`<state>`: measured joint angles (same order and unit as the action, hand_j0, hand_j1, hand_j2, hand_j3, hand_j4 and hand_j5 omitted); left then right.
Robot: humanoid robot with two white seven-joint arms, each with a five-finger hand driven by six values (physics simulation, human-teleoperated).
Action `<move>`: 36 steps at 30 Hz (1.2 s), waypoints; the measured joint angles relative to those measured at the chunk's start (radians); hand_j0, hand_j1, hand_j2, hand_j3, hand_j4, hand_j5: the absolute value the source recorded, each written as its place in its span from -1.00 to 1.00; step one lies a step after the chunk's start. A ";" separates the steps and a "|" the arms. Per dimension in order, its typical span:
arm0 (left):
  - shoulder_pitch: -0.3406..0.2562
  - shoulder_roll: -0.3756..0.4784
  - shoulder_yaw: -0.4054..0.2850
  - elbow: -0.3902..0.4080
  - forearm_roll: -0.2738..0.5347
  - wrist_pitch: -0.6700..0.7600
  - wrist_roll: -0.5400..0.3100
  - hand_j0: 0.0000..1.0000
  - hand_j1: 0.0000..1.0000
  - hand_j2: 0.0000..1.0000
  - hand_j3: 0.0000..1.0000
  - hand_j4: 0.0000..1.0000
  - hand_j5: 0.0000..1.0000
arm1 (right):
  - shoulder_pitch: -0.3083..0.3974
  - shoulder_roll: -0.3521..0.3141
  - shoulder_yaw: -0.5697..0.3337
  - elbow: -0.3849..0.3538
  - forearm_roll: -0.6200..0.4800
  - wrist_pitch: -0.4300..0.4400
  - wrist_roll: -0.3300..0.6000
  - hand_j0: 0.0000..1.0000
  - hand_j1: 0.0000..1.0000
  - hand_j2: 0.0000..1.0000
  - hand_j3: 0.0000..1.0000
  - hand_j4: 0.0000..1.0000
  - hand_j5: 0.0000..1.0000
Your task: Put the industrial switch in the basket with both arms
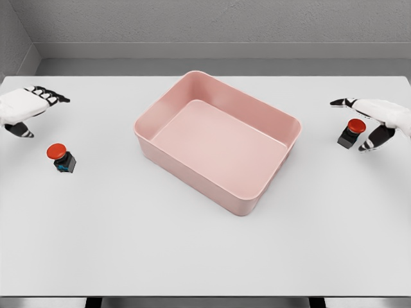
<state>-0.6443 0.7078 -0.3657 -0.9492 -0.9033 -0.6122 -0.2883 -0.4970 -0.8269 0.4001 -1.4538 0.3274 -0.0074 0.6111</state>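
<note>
2 switches on bench (205, 256). Right hand (379, 119) fingers spread around right switch (350, 133), nearly touching, holding nothing. Left hand (26, 106) fingers relaxed, above-left of left switch (60, 157), apart. Basket (160, 122) between.

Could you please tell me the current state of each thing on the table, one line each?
Pink basket: empty, upright.
Left switch: on the table, ungrasped.
Right switch: on the table, between the fingers, not lifted.
Left robot hand: open, hovering behind the left switch.
Right robot hand: open around the right switch.
</note>
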 measured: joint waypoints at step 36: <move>0.204 0.236 -0.107 -0.397 0.162 0.000 0.010 1.00 1.00 1.00 1.00 1.00 1.00 | -0.011 0.015 0.037 0.064 0.069 0.003 0.000 0.21 0.21 0.21 0.21 0.21 0.21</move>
<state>-0.4403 0.9443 -0.4731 -1.3459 -0.7409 -0.6121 -0.2779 -0.5077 -0.8121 0.4373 -1.3896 0.3965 -0.0048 0.6111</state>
